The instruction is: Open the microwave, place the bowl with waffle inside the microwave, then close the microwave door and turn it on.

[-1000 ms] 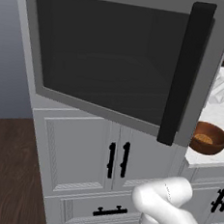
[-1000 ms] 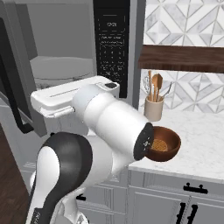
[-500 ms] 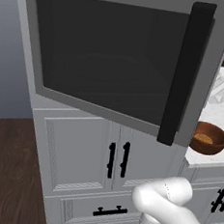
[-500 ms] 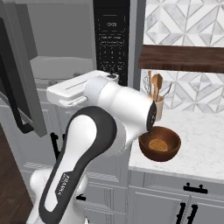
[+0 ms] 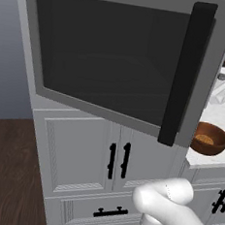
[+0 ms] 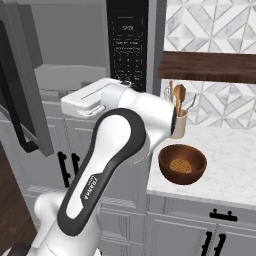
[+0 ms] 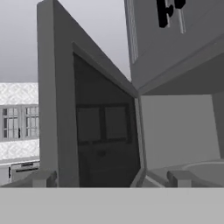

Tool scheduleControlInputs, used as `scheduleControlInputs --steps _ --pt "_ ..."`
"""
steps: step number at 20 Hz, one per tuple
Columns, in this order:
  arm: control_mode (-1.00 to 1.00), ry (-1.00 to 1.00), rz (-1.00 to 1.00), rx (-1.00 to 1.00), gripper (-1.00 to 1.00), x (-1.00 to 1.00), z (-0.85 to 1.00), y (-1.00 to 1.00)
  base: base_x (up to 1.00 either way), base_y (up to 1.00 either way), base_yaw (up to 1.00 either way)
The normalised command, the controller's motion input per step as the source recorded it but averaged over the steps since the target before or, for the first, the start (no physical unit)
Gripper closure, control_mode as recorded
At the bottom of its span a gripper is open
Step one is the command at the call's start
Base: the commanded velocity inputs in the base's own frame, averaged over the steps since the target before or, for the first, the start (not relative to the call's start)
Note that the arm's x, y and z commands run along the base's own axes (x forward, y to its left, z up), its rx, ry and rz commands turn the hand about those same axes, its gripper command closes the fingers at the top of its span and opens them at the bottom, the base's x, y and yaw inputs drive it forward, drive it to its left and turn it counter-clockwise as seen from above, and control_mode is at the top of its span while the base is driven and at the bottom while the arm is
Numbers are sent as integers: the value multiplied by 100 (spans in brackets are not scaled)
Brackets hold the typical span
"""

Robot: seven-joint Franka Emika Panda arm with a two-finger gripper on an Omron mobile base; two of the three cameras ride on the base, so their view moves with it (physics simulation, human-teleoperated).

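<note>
Base views flank the microwave door (image 5: 114, 61) (hand view close inside).

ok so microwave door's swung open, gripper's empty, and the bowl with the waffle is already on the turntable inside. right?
Not quite: the bowl with the waffle is not in the microwave; the right base view shows it on the white counter, beside the utensil holder. The rest holds: the microwave door stands open, and the gripper is open and empty in the hand view.

The microwave door (image 5: 123, 67) looks like matt grey metal around dark, faintly reflective glass, with a matt black plastic handle (image 5: 185, 75). The bowl (image 6: 182, 164) is glossy reddish-brown wood; the waffle (image 6: 181, 165) rough golden. The counter (image 6: 230, 175) resembles polished white marble.
</note>
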Motion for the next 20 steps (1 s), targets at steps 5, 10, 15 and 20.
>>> scheduleControlInputs --steps 5,10,15,20 --pt "-100 1 10 0 -100 11 -7 32 0 0 0" --pt "-100 0 7 0 -100 24 -9 43 0 0 0" --pt "-100 0 7 0 -100 6 -1 32 0 0 0" --pt "-100 0 9 0 -100 0 0 29 0 0 0"
